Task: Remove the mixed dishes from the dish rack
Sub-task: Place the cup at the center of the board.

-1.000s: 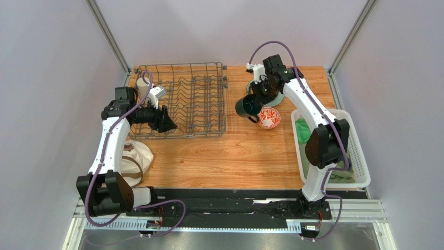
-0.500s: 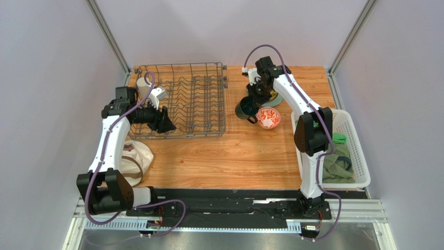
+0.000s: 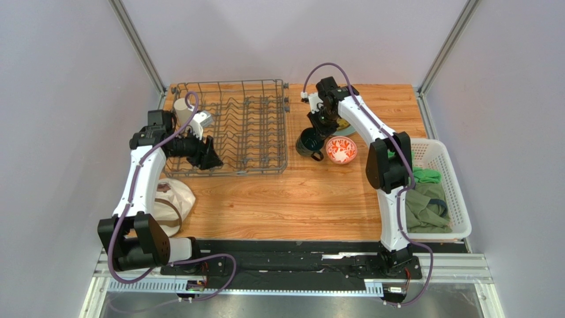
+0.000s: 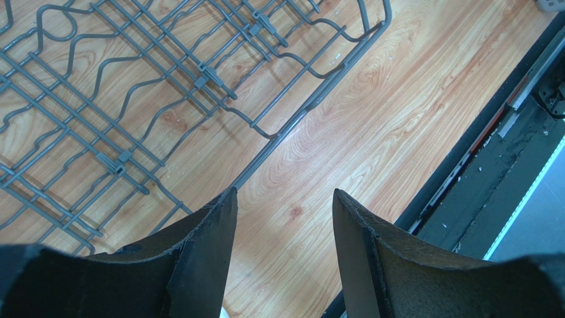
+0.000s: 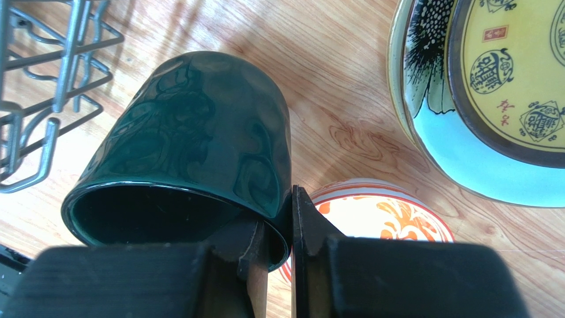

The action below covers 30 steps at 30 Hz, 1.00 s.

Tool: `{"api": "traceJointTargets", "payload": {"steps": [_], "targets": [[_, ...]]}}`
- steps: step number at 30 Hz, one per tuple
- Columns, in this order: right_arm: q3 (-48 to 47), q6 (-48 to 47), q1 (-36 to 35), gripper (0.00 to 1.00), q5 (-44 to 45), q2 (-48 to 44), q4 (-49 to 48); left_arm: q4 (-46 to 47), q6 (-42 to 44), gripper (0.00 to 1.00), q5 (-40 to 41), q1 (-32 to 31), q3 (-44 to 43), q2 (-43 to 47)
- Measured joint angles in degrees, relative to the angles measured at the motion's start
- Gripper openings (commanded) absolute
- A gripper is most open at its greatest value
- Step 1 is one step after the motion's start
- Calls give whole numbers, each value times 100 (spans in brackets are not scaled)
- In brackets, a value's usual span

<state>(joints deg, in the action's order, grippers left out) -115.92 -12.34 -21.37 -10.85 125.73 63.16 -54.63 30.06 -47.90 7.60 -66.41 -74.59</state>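
Change:
- Left arm: no shift. Left gripper [image 3: 211,154] stays over the near rail of the large grey wire dish rack [image 3: 239,126].
- Beige handleless cup [image 3: 180,108] remains in the rack's far left corner; nothing else shows in the rack.
- Right arm has swung left and lower. It carries the dark green glazed mug [image 5: 199,132] down toward the wooden table [image 3: 298,199], between the rack's right side and the small red-and-white bowl [image 3: 341,150].
- The mug is tilted; contact with the wood cannot be told.
- Judgement: mug nearly set down, cup the last item to unload.

Fingers:
- Left fingers [image 4: 205,252] are spread wide with only bare wood between them. They grasp nothing.
- Right gripper [image 5: 282,218] is nearly closed, pinching the mug's wall at the rim, one finger inside and one outside.
- The bowl sits just beyond the outer finger.
- The yellow-and-dark patterned plate [image 5: 517,66] rests stacked on the pale green flowered plate [image 5: 438,146], to the right.
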Motion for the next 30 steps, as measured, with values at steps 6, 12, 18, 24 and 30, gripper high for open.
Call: {"api": "traceJointTargets", "payload": {"steps": [6,12,18,24,30], "targets": [[-50,-2,-33,0,188,66,31,2,9,63,9,0,-9,-22],[-125,0,-37,2,297,72,96,-2,9,63,11,0,-11,-24],[-186,-2,-39,2,330,122,116,2,17,63,28,2,-70,-24],[-201,-2,-74,2,332,269,138,-4,33,63,46,2,-70,-24],[-223,-2,-109,5,337,354,153,-4,55,63,46,2,-70,-31]]}}
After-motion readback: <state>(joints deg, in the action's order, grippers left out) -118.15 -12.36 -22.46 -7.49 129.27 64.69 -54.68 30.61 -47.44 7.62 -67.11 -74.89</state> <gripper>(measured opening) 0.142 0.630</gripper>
